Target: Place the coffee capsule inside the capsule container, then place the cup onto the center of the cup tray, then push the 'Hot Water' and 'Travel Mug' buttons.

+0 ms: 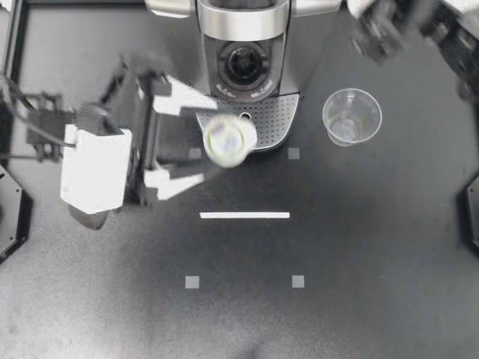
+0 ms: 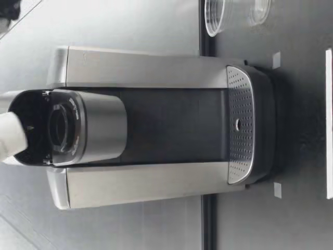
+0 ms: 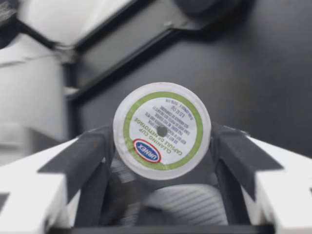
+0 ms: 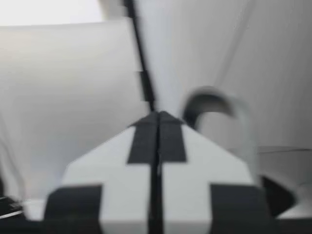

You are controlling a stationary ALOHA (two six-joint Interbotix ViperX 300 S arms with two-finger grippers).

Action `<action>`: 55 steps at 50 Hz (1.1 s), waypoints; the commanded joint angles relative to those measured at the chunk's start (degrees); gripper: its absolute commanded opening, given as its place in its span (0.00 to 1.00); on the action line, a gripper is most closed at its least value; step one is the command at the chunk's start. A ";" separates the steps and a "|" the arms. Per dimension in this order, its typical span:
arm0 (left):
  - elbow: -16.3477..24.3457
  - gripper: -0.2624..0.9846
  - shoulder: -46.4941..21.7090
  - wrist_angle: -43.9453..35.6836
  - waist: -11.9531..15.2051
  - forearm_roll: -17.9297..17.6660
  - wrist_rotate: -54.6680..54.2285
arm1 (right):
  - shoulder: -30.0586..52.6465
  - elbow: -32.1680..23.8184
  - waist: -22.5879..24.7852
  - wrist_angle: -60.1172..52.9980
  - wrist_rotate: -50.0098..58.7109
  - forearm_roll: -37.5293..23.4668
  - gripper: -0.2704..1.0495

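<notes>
My left gripper (image 1: 209,142) is shut on the coffee capsule (image 1: 228,140), held above the front of the perforated cup tray (image 1: 278,112). In the left wrist view the capsule (image 3: 162,129) shows its round printed foil lid, and both dark fingers (image 3: 90,156) press its sides. The coffee machine's capsule container (image 1: 243,63) stands open behind it, with its dark well (image 2: 62,127) also showing in the low view. The clear plastic cup (image 1: 352,116) stands upright on the table right of the machine. My right gripper (image 1: 378,34), shut and empty, hovers at the far right; its fingers (image 4: 157,126) meet.
The machine (image 2: 156,127) fills the table's far middle. A white tape strip (image 1: 245,215) and small grey square markers (image 1: 192,282) lie on the dark mat in front of it. In the low view a white shape (image 2: 10,139) pokes in beside the open container.
</notes>
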State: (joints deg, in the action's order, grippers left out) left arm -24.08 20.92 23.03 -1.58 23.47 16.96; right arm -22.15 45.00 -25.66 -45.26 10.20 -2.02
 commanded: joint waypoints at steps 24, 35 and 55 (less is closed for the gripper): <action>7.56 0.63 -5.01 11.34 0.70 17.05 -0.35 | -10.81 6.15 1.49 1.23 -0.09 0.00 0.26; 8.61 0.63 -6.59 13.36 0.62 19.16 -1.93 | -10.99 6.59 1.41 1.23 -0.26 0.00 0.26; 7.82 0.63 -8.61 14.24 1.93 24.79 -7.73 | -11.43 6.86 1.41 1.23 -0.44 -0.09 0.26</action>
State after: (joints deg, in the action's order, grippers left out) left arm -17.31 11.87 37.18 -0.09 47.46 9.67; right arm -33.05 52.47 -24.52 -43.86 9.84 -2.02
